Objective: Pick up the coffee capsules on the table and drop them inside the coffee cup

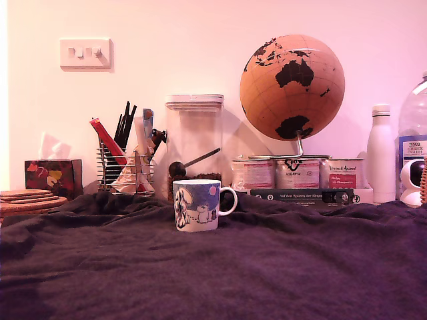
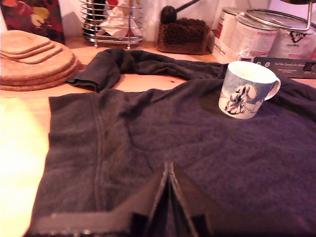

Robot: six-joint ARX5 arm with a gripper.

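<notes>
tool (image 2: pixel 169 197) | jaws pressed together, nothing between | low, pointing forward over the cloth

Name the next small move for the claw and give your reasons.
Probably hold off grasping and look around for a capsule first. No capsule shows on the cloth in either view, and the inside of the coffee cup is only partly visible. The claw appears shut, empty, low over the cloth, short of the cup. Lifting it slightly could widen the wrist view.
</notes>
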